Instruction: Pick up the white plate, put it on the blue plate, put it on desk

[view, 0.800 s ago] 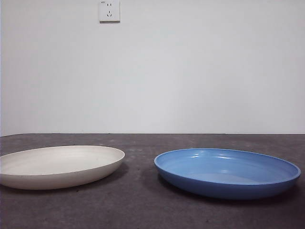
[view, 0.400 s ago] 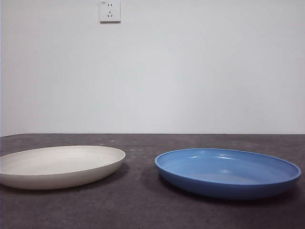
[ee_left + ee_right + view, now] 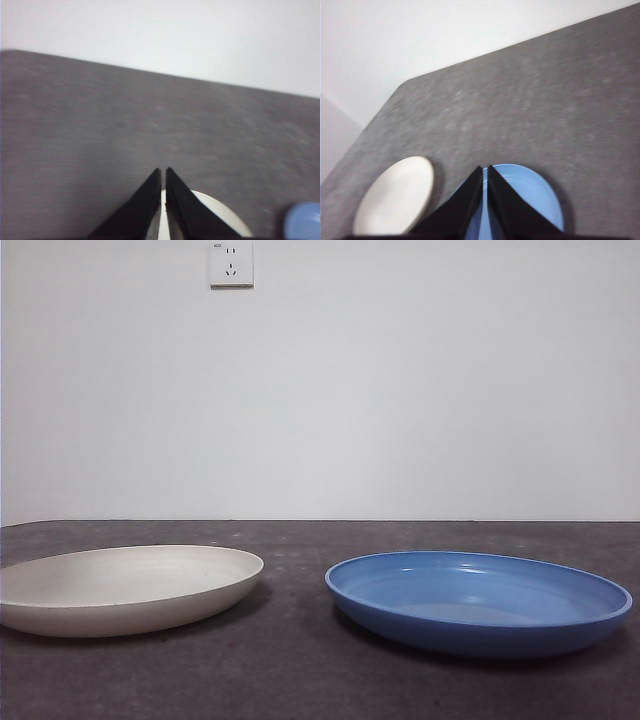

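From the low front camera, the nearest things are the two plates, side by side on the desk (image 3: 300, 670) with a strip of bare grey top between them. The white plate (image 3: 125, 588) lies flat at the left, running off the picture's left edge; the blue plate (image 3: 478, 602) lies flat at the right, its glossy inside catching light. They are near each other but do not touch, and nothing rests in either. Neither of my arms shows in this view.

My left gripper (image 3: 163, 171) hangs high above the desk with its two black jaws drawn together, only a thin slit between the tips, and nothing held. Below and behind those jaws I see part of the white plate (image 3: 220, 212), and a blurred bit of the blue plate (image 3: 302, 220) at the picture's corner.

My right gripper (image 3: 485, 169) is likewise high up, jaws all but closed and empty. It sits over the blue plate (image 3: 540, 195), with the white plate (image 3: 395, 195) beside that on the speckled top (image 3: 545, 110).

Farther back, the desk ends at a plain white wall (image 3: 400, 390), which carries a white wall socket (image 3: 230, 262) high up, left of the middle.
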